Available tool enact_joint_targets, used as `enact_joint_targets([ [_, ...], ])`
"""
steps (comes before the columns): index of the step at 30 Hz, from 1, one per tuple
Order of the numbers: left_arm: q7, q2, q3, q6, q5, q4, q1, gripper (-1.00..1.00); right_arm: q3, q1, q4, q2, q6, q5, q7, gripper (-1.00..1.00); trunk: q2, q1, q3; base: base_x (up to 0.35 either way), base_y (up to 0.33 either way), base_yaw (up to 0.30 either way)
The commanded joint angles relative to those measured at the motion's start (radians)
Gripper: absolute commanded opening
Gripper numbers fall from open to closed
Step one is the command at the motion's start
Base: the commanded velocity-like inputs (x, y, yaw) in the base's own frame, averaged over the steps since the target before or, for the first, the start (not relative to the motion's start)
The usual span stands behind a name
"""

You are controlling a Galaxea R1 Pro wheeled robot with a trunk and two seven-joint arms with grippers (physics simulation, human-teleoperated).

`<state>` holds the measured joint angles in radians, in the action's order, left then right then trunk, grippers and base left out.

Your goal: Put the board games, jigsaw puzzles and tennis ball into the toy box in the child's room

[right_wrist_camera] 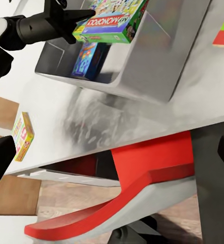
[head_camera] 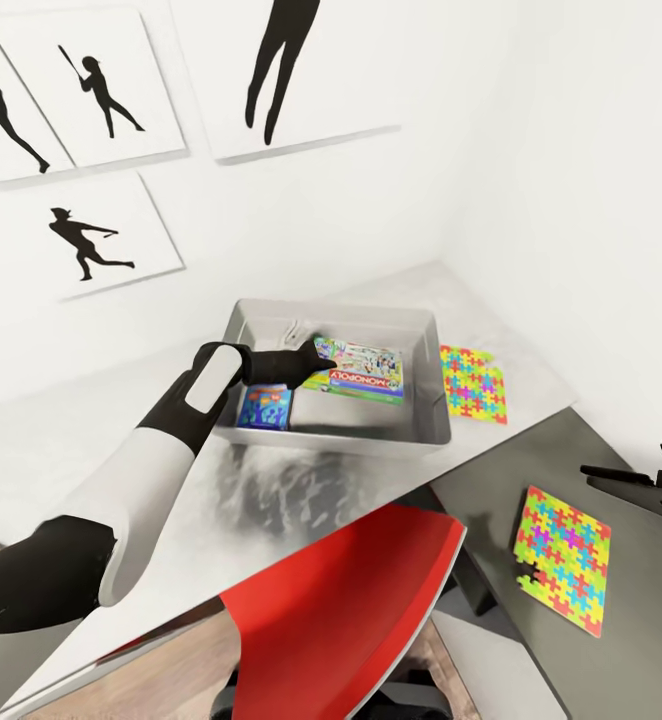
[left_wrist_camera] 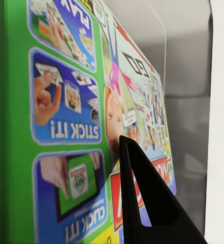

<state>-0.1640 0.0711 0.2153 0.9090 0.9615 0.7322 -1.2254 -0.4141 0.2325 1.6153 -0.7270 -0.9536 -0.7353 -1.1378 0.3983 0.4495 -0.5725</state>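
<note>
1. The left gripper (head_camera: 311, 362) reaches into the toy box (head_camera: 426, 335) on the table (head_camera: 171, 470); its fingers (left_wrist_camera: 142, 203) are closed on the edge of the Monopoly box (head_camera: 361, 370), held over the bin's inside.
2. A blue game box (head_camera: 267, 408) lies in the toy box beside it.
3. One jigsaw puzzle (head_camera: 473, 384) lies on the table just beside the toy box; the other jigsaw puzzle (head_camera: 563, 556) lies on the lower dark side table (head_camera: 491, 500).
4. The right gripper (head_camera: 636, 488) hovers over the side table; I cannot tell how far its fingers are open.
5. A small yellow game box (right_wrist_camera: 22, 135) sits near the table's edge.
</note>
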Motion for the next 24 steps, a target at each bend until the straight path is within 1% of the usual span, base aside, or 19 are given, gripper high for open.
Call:
enact_joint_targets([
  [1,-0.009,0.0,0.0,0.002,-0.01,0.0,-0.004,-1.0,-0.001,0.001,0.0,0.0,-0.005,-0.001,-0.002,1.0,0.002,0.0,-0.003,0.0,0.0,0.0],
  [11,-0.005,0.001,0.0,0.002,-0.009,0.0,-0.015,-1.0,-0.002,0.001,0.0,-0.002,-0.005,-0.001,-0.005,1.0,0.002,0.0,-0.018,0.0,0.0,0.0],
  [24,-0.004,0.001,0.0,0.002,-0.009,0.0,-0.018,-1.0,-0.003,0.001,0.0,-0.002,-0.005,-0.001,-0.005,1.0,0.002,0.0,-0.023,0.0,0.0,-0.003],
])
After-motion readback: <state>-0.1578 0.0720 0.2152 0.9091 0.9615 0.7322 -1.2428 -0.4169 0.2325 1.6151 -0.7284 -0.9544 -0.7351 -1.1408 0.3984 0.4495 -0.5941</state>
